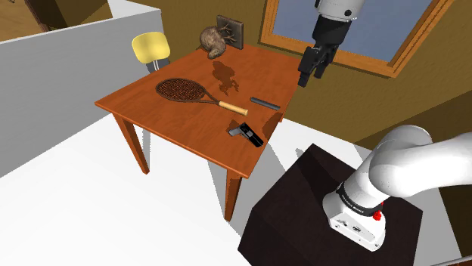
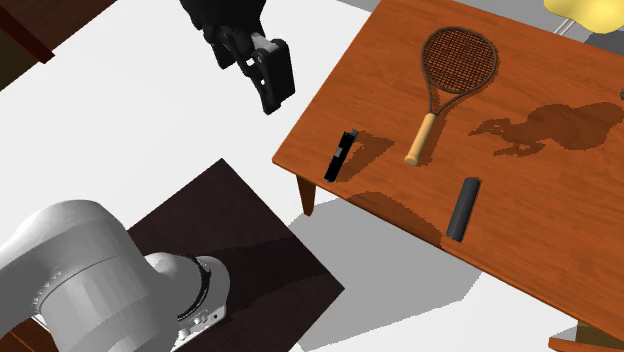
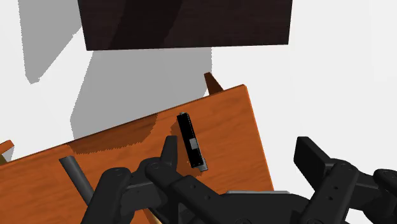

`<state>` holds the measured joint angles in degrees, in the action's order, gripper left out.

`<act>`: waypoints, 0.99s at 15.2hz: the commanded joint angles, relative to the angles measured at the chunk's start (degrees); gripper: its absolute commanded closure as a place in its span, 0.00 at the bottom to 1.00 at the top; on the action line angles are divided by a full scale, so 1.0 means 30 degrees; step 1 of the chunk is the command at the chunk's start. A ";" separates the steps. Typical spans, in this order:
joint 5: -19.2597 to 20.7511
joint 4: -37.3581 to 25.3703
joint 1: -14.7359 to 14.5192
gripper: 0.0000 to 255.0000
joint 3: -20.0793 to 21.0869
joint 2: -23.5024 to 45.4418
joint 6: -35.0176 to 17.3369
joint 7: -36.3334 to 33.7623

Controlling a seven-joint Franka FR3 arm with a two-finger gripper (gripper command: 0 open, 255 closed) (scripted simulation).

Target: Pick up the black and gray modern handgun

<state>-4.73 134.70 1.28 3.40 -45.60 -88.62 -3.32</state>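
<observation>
- The gripper (image 3: 239, 145) hangs high above the desk (image 1: 151, 102) with its two fingers spread wide and nothing between them. It looks to me like the approach stage, with the descent not yet begun.
- The handgun (image 3: 191, 141) stands on edge near the desk corner closest to the stand (image 1: 302, 204). It is well apart from the racket (image 1: 189, 92).
- In the wrist view the handgun sits just beside one finger rather than midway between the two. I'd shift sideways first, so its middle is centred in the gap.
- Its long axis runs roughly crosswise to the desk edge facing the stand, with one end aimed at that edge. I can't tell which end is the muzzle.
- That axis lies nearly square to the line between the fingers, so they would close across the slim width. A slight wrist turn should true it up.
- Then I'd go straight down, mindful of the edge close by, and close around the grey middle section.
</observation>
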 commanded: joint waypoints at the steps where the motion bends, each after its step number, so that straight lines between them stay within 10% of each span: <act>1: 0.0000 0.0000 0.0000 0.00 0.0000 0.0000 0.0000 0.0000; 15: 0.0501 0.4837 -0.0374 0.00 -0.0866 0.4994 -1.1567 0.3623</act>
<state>-3.15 148.54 0.39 0.78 -32.45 -120.21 6.97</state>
